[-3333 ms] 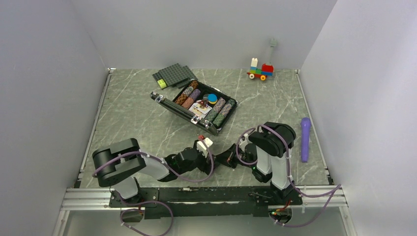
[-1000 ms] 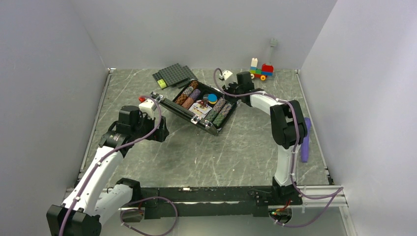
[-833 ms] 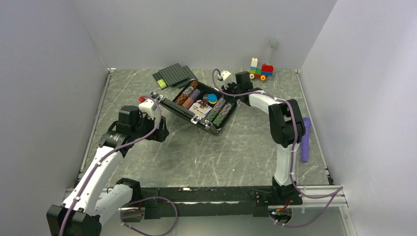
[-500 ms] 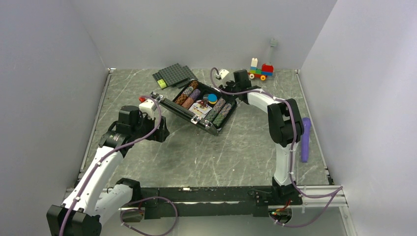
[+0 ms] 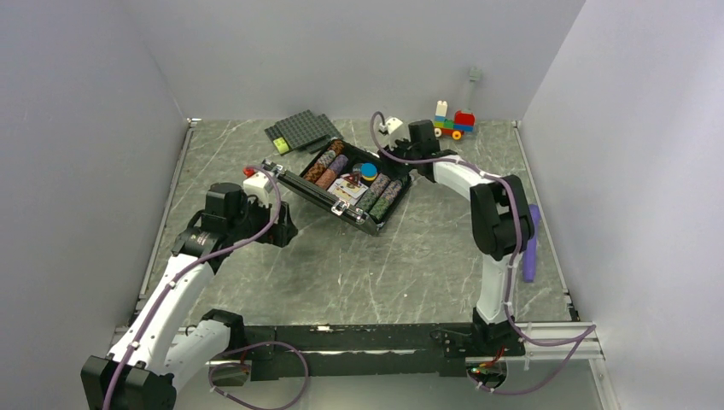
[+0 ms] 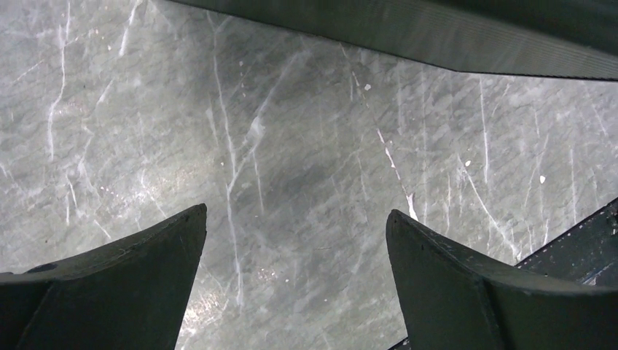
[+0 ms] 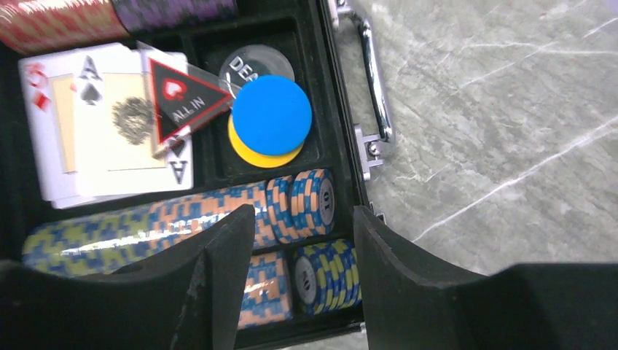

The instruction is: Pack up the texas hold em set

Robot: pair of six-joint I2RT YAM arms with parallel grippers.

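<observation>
The black briefcase [image 5: 318,193] of the texas hold em set lies open at mid-table, slanted. Rows of chips [image 5: 384,193], cards [image 5: 345,185] and a blue disc [image 5: 369,169] fill it. My right gripper [image 5: 400,164] hovers at the case's far right edge, open, holding nothing. In the right wrist view its fingertips [image 7: 302,213] straddle blue chip stacks [image 7: 313,200], with the blue disc [image 7: 271,114], the cards [image 7: 109,124] and the silver handle [image 7: 373,80] beyond. My left gripper [image 5: 285,229] stands open over bare table [image 6: 295,219], left of the case's near edge [image 6: 452,33].
Dark grey studded baseplates [image 5: 303,130] with a yellow-green brick [image 5: 281,145] lie behind the case. A colourful brick toy car [image 5: 452,125] stands at the back right. A purple stick-like object [image 5: 530,242] lies along the right wall. Grey walls close in three sides.
Both arms have reached out from their folded pose near the bases to the case. In the last second the right jaws have opened; the left gripper has barely shifted.
</observation>
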